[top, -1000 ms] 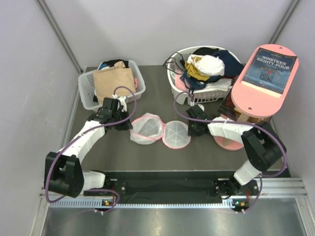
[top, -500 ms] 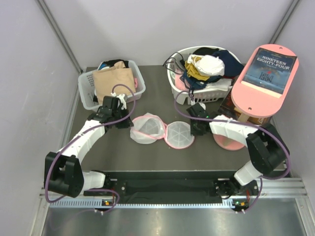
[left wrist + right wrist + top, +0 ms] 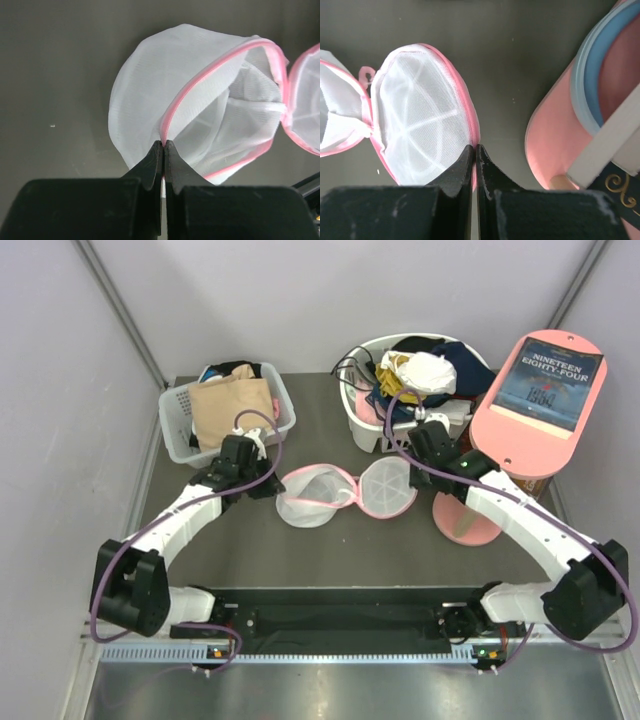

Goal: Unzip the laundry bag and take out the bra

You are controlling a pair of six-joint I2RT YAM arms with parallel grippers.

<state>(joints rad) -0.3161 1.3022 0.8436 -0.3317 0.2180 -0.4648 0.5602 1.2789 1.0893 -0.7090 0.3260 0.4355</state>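
Trouble lies closest in, with the grips themselves. The left fingers [image 3: 163,146] are shut hard on the pink rim of the laundry bag [image 3: 315,498]. The right fingers [image 3: 474,149] are shut the same way on the rim of its flipped-open lid half. Each holds only a thin edge. A further pull apart could, I judge, strain the small hinge between the halves, or slide a rim free and drop that half onto the surface [image 3: 250,550].

With both pairs busy, neither can reach inside, and a careless release may let the lid fall shut. The bra does not show plainly: whiter bands inside the left half may be it or only ribs.

Farther back, the right arm sits close to the pink stand [image 3: 462,525] and the round basket [image 3: 362,430]. A swing could knock either.
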